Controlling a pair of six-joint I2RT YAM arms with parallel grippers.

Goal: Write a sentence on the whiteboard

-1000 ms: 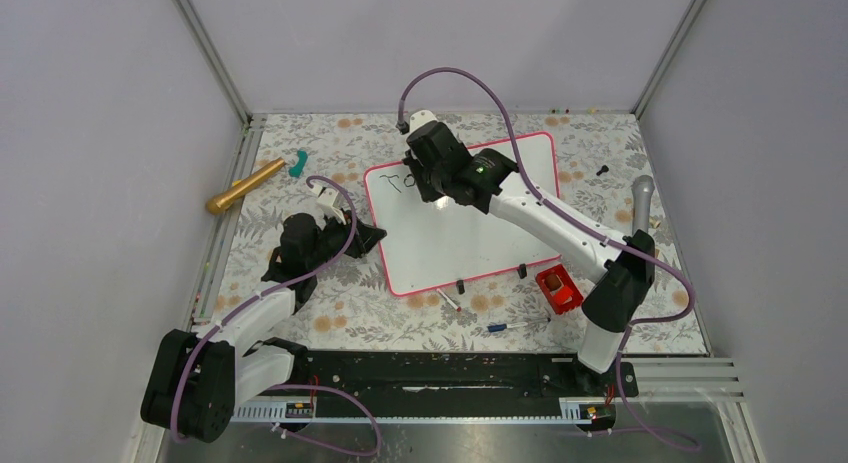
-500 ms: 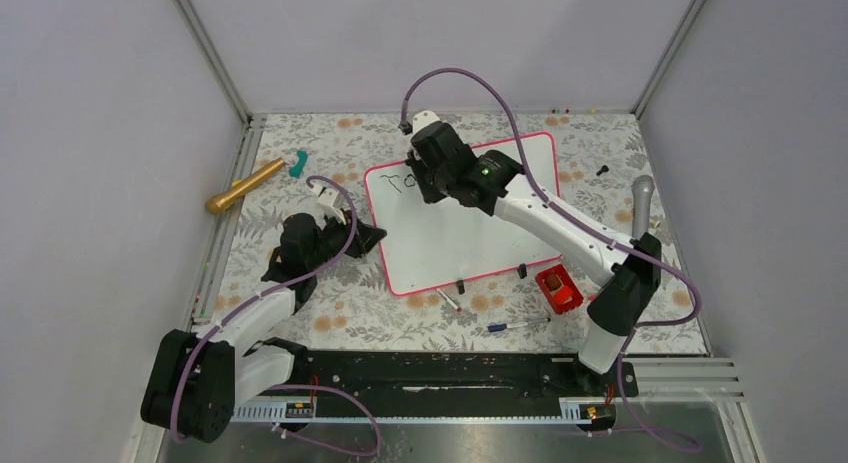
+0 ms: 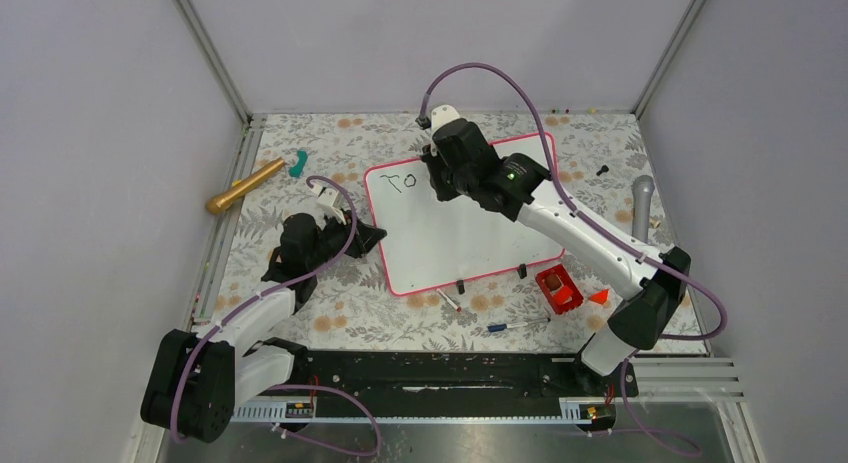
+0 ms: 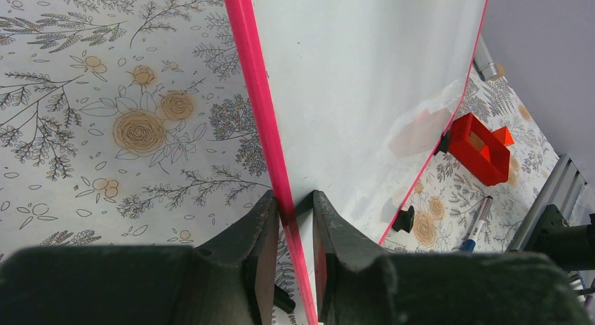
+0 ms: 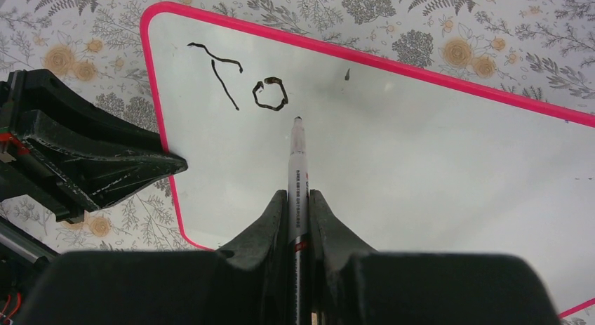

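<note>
Floral tablecloth [image 3: 335, 148] bears a pink-framed glossy whiteboard [image 3: 470, 233]; left gripper [image 4: 295, 202] pinches its frame, right gripper [image 5: 298, 195] clenches a white marker [image 5: 297, 156].

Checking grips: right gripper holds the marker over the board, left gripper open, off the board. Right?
No: the left gripper is shut on the board's frame, as the left wrist view shows. The right gripper does hold the marker over the board.

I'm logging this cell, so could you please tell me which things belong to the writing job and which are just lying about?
In use: whiteboard; marker in the right gripper; left gripper clamped on the board's pink frame; first letters, "To".

Lying about: gold cylinder; teal piece; red box; blue pen; grey cylinder.
</note>
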